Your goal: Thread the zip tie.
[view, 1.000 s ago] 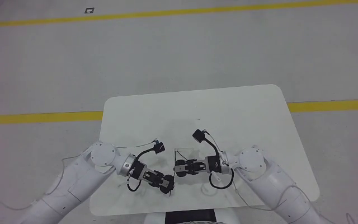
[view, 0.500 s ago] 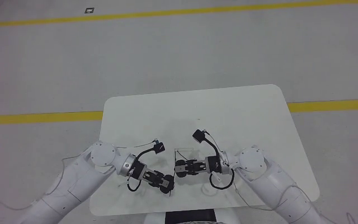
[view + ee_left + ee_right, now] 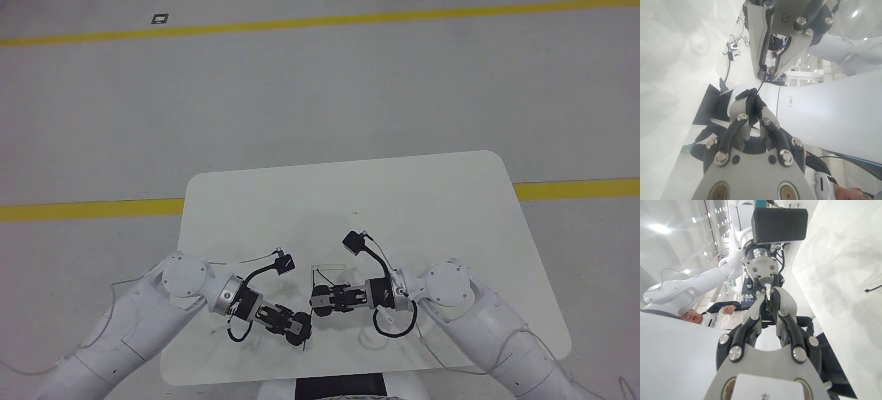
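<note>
1. The white worktop with rounded corners [image 3: 430, 200] stands on a grey floor crossed by yellow lines [image 3: 300, 22].
2. The white left arm [image 3: 185, 285] and the white right arm [image 3: 450, 290] both lie low over the worktop's near edge. They angle in toward each other so that their ends almost meet.
3. The thin black plastic zip tie [image 3: 760, 86] is stretched between the two sets of jaws (only a short bare length of strap shows in the gap). It runs straight from one pair of tips to the other.
4. The left jaws are closed on one end of the zip tie. Their black-wrapped fingertips [image 3: 748, 95] are pressed together, and the strap comes out from between them.
5. The right jaws are closed too, gripping the other end. Their grey fingertips [image 3: 757, 70] converge to a point, and a small black block, seemingly the tie's head, is pinched just behind that point.
6. The two sets of jaws face each other tip to tip, near but apart. From above, the left jaws sit a little closer to the worktop's near edge than the right jaws.
7. A second thin black strip with a thicker end [image 3: 871, 289] lies flat on the worktop, close beside the right jaws as seen from above.
</note>
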`<state>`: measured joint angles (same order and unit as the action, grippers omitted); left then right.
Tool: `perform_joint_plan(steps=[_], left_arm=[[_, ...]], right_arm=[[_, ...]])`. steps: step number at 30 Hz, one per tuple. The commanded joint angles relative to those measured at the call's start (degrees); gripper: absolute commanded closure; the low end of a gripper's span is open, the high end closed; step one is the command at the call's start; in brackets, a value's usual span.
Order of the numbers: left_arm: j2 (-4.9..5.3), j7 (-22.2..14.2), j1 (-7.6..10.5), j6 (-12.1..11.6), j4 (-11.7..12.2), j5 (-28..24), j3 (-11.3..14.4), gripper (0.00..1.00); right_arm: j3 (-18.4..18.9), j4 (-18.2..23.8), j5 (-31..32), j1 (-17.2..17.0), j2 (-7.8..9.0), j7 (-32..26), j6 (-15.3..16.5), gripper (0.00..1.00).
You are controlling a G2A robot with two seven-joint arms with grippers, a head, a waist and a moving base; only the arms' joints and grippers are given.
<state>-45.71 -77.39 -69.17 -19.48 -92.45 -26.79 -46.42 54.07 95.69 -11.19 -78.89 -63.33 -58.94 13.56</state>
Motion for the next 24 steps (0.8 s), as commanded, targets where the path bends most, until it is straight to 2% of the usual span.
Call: perform_joint_plan(steps=[1, 2, 12, 13, 14, 15, 24], left_arm=[[0.0, 0.0, 0.0, 0.0, 0.0, 0.0, 0.0, 1.0], [0.0, 0.0, 0.0, 0.0, 0.0, 0.0, 0.0, 1.0], [0.0, 0.0, 0.0, 0.0, 0.0, 0.0, 0.0, 1.0], [0.0, 0.0, 0.0, 0.0, 0.0, 0.0, 0.0, 0.65], [0.0, 0.0, 0.0, 0.0, 0.0, 0.0, 0.0, 0.16], [0.0, 0.0, 0.0, 0.0, 0.0, 0.0, 0.0, 0.0], [0.0, 0.0, 0.0, 0.0, 0.0, 0.0, 0.0, 0.0]], right_arm=[[-0.06, -0.01, 0.01, 0.05, 0.04, 0.09, -0.03, 0.97], [-0.09, 0.0, 0.02, 0.07, 0.05, 0.14, -0.05, 1.0], [-0.25, 0.22, 0.55, 0.19, 0.31, 0.71, -0.31, 1.0], [-0.18, 0.25, 0.52, 0.13, 0.34, 0.94, -0.32, 1.0], [-0.03, 0.28, 0.51, 0.02, 0.38, 1.36, -0.37, 1.0], [0.08, 0.31, 0.45, -0.08, 0.42, 1.64, -0.41, 1.0], [2.23, 0.67, 0.59, -1.12, 0.93, 5.16, -2.21, 1.0]])
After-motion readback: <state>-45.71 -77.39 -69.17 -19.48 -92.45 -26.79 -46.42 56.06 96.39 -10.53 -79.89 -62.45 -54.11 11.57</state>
